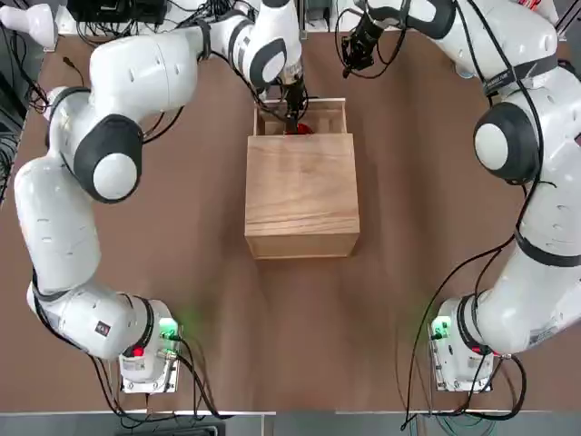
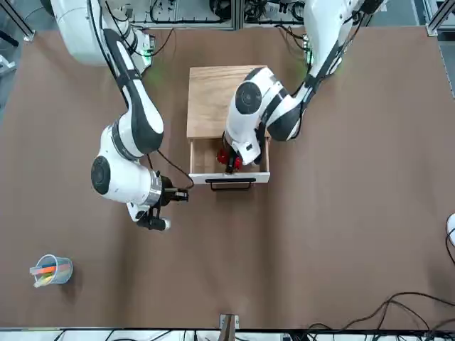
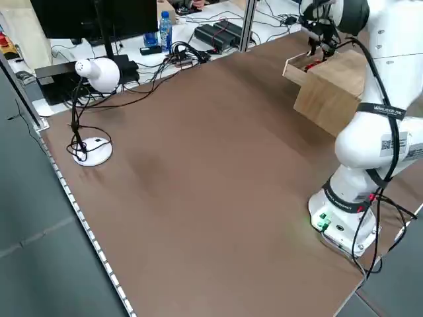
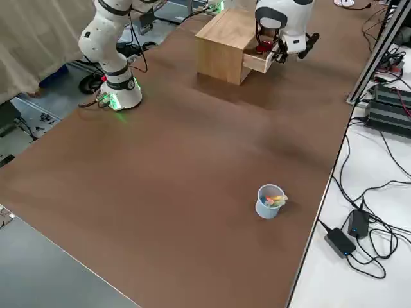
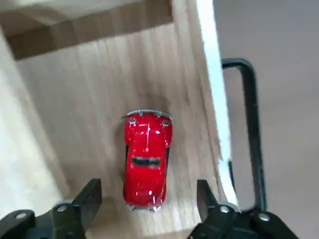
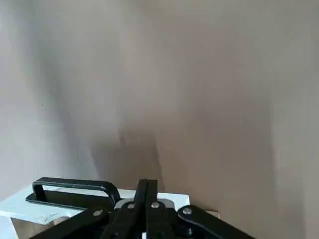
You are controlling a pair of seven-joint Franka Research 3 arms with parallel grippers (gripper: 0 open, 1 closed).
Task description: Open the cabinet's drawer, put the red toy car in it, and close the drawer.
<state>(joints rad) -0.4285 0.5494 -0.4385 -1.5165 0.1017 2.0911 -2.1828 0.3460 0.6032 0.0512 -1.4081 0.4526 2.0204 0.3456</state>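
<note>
Fingers of the left gripper (image 5: 147, 204) stand spread apart on either side of the red toy car (image 5: 147, 164), touching neither flank, so the car is released and sits on its own wheels on the floor of the drawer (image 5: 94, 114). That gap makes sense as a let-go posture: wide enough that the fingers can lift straight up without dragging the car along. In the front view the left gripper (image 2: 231, 162) hangs over the pulled-out drawer (image 2: 202, 158), with the car (image 2: 227, 158) a small red patch beneath it, toward the middle of the tray.

The drawer juts from the far face of the cabinet (image 1: 301, 195), away from the arm bases, its black handle (image 2: 230, 185) on the white front panel. The car lies crosswise, near the front wall and beside the handle side, so it should clear the cabinet opening when the tray slides in.

The right gripper (image 2: 153, 222) hovers well above the brown counter (image 2: 341, 213), just in front of the drawer's front panel by the handle; its fingers are pressed together on nothing in the right wrist view. It looks parked there to stay out of the left arm's way while remaining near the handle.

Judging by this, the placing is done and only closing the drawer remains.
</note>
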